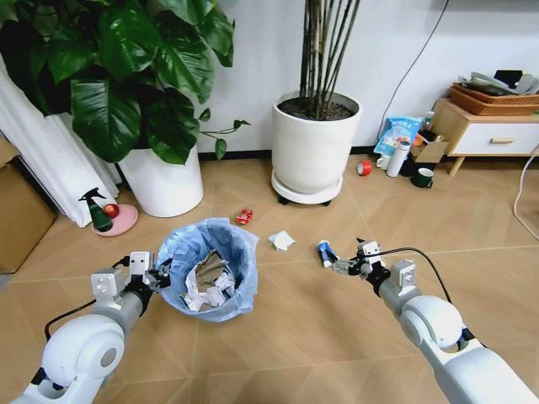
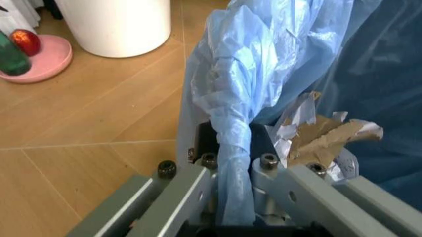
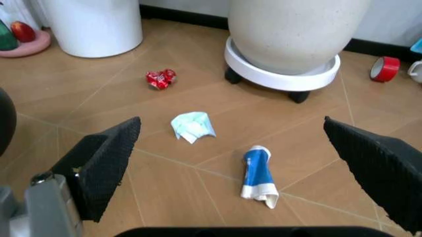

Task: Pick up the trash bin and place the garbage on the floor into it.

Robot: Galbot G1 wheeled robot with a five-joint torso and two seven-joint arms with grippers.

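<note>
Holding: trash bin pinched at its near-left rim by the left gripper; in the left wrist view, fingers clamped on the light-blue liner alone.
Bin contents: brown and silvery wrappers and white paper wads already inside.
Right gripper: wide apart, holding nothing, poised well above the blue-white wrapper, pads flanking it in the right wrist view.
Garbage on the floor: blue-white wrapper just right of the bin; crumpled white paper between bin and big white pot; red crushed piece further back, near that paper.
Slip risk: grip seems only on thin plastic; possible sliding of the liner off the rim, tipping the bin and spilling its load.
Missed pick risk: wrapper flat and light; closing too high likely to nip air, closing too low likely to scrape the floor or skid the wrapper away.
Drop risk: bin opening well left of the right gripper; release short of the rim likely to land the wrapper back on the floor.
Mix-up risk: red tape roll by the wall, not litter.
</note>
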